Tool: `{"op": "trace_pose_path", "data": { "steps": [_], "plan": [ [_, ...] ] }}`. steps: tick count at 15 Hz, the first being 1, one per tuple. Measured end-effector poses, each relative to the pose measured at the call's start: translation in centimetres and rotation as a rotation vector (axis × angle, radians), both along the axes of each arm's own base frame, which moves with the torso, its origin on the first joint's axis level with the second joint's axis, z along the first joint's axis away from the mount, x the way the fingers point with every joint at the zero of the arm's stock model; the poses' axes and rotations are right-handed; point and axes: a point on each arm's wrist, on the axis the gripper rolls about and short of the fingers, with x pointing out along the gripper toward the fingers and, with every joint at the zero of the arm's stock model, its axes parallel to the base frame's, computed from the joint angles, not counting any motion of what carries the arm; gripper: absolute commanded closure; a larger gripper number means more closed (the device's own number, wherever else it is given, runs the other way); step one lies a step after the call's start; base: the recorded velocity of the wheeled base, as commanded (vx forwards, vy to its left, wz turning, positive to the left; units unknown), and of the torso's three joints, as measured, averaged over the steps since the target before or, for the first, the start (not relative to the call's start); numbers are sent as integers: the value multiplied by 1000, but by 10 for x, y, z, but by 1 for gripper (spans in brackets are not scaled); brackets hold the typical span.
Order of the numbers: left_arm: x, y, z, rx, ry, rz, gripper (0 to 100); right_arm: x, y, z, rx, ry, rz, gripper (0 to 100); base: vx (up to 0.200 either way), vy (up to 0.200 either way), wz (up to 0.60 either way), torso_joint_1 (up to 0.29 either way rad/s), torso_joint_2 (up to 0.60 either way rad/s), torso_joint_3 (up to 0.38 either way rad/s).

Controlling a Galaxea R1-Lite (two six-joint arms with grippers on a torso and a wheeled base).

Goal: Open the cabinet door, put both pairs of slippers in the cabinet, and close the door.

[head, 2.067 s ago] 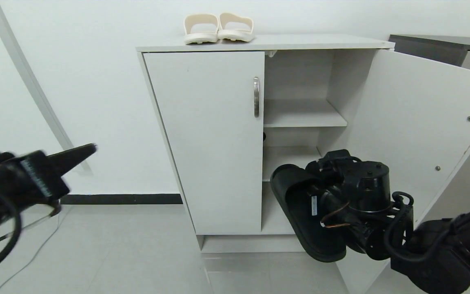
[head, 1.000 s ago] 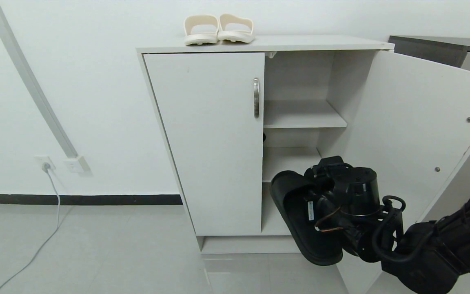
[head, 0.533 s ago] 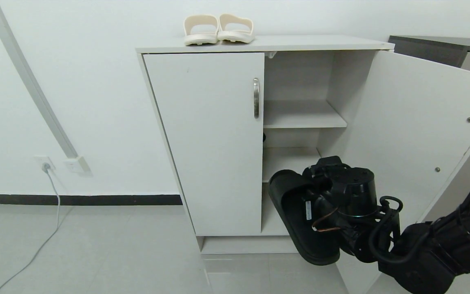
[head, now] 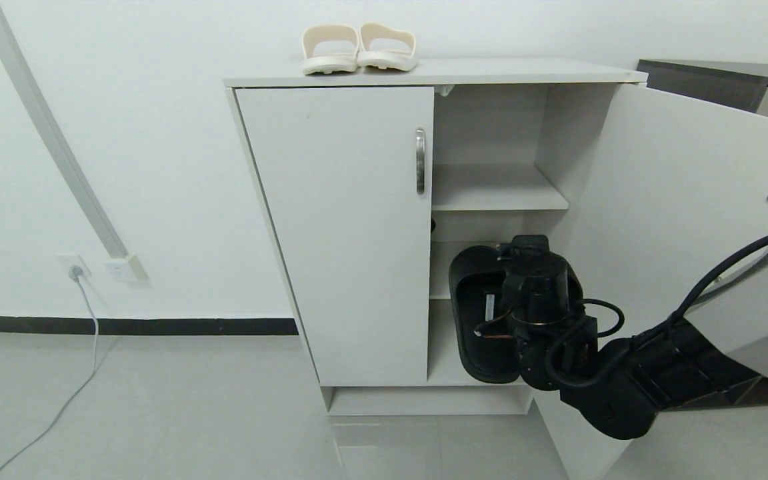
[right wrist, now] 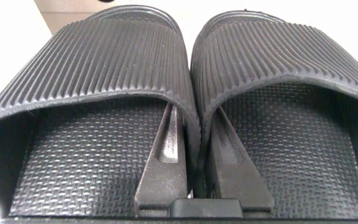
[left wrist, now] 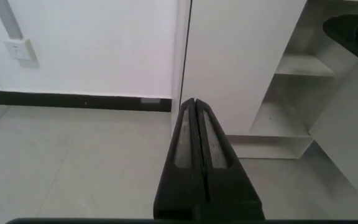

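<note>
DESK: Two black slippers (head: 474,320), pinched as one pair by your right claw (right wrist: 195,124), hang on end at the mouth of the white cabinet (head: 334,233), just in front of the middle shelf (head: 454,267). What could spoil it for you?

FIELD: Your grip, chiefly. One finger lies inside each slipper, and together they squeeze only the two inner walls. Soft rubber like that could slip free if an end knocks the shelf edge. The pair looks taller than the gap it faces, so you may have to tip it flat. Your forearm also passes near the open right door (head: 664,200), and a nudge could swing it.

DESK: And what can't you make out?

FIELD: Your wrist covers the far slipper and the spot where the pair nears the bottom shelf (head: 441,363), so clearance is a guess. Your left claw (left wrist: 194,134) hangs above the floor, fingers pressed together, holding nothing. The cream slippers (head: 359,48) wait on the cabinet top.
</note>
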Motion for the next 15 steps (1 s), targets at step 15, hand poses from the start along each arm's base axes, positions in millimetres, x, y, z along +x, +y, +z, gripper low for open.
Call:
{"op": "trace_pose_path", "data": {
  "steps": [15],
  "plan": [
    [0, 0, 0, -1, 1, 2, 100, 8, -2, -22, -10, 28, 25, 100, 0, -27, 0, 0, 0, 1]
  ]
}}
